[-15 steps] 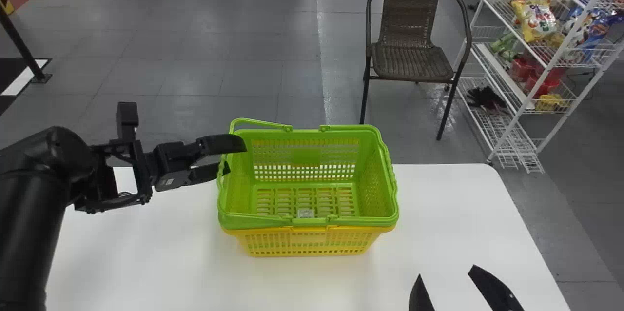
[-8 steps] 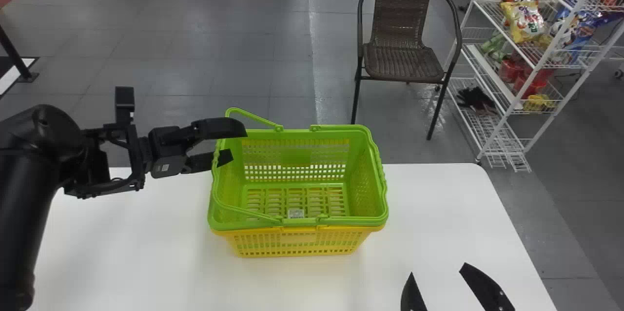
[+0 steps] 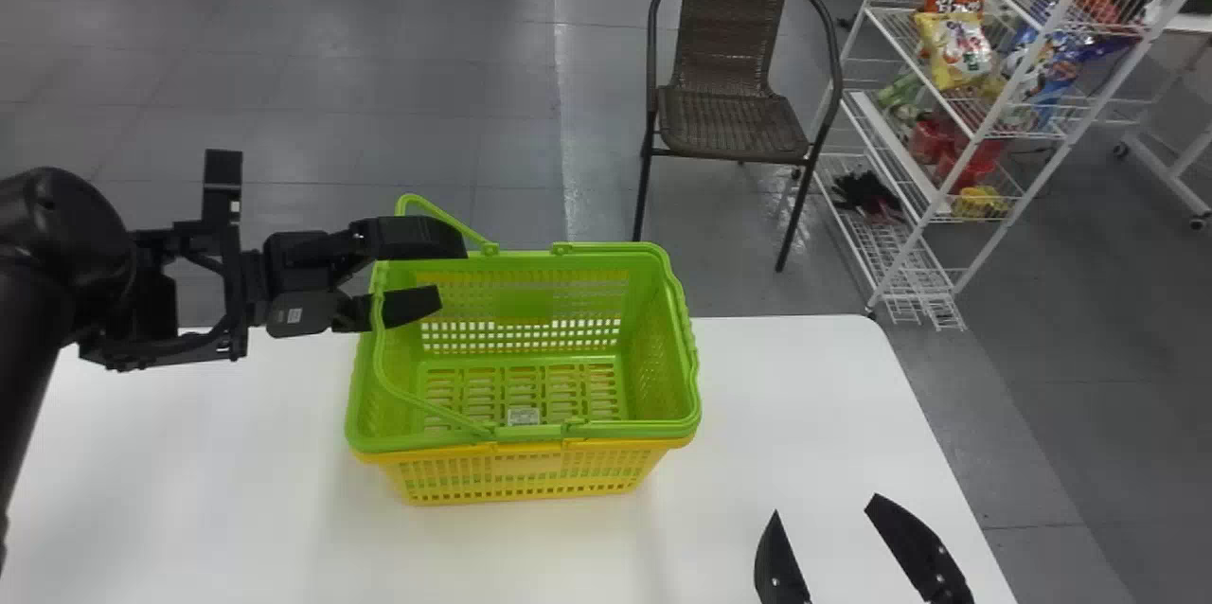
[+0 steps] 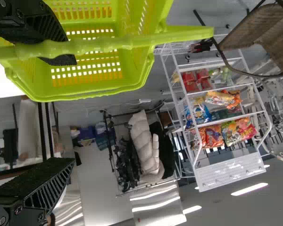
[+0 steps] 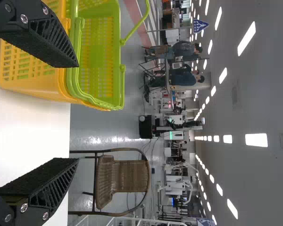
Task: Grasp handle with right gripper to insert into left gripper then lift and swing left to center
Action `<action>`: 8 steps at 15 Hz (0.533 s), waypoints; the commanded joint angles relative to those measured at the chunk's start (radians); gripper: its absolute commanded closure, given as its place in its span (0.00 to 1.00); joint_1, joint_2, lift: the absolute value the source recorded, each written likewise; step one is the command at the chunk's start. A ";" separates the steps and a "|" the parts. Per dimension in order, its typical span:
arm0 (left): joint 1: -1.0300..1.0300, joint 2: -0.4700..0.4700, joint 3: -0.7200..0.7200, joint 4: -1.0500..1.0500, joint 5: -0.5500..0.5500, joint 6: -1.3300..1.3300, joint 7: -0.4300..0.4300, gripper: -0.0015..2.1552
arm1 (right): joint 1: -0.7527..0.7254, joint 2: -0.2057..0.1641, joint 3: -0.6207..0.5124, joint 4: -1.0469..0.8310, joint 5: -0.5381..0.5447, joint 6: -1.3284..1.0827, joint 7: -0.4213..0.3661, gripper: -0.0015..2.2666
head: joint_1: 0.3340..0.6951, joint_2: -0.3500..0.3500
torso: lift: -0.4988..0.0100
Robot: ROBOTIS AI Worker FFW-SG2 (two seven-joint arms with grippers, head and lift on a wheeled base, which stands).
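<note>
Handle [image 4: 99,45] risen, crossing left end effector [image 3: 452,270].

- Head view: high, forward and down over the table [image 3: 786,415]
- Left wrist view: sideways, close to the green basket [image 3: 653,329], upper left
- Right wrist view: sideways, farther back
- All share green basket, chair [image 3: 734,126]

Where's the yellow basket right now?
In the head view, the yellow basket sits on the white table, left of the right gripper, with the green basket nested inside it.
</note>
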 commanded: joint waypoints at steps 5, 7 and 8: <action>-0.043 -0.029 -0.045 -0.004 0.006 0.083 -0.007 0.04 | -0.039 0.000 -0.063 0.001 -0.013 0.018 0.000 0.05 | 1.00 0.19 | 0.98; -0.061 -0.042 -0.059 -0.003 0.004 0.083 -0.005 0.04 | -0.051 0.000 -0.079 0.000 -0.013 0.021 0.000 0.05 | 1.00 0.15 | 0.98; -0.070 -0.045 -0.065 -0.001 -0.002 0.077 0.002 0.04 | -0.054 -0.001 -0.085 -0.003 -0.021 0.021 0.002 0.04 | 1.00 0.13 | 0.98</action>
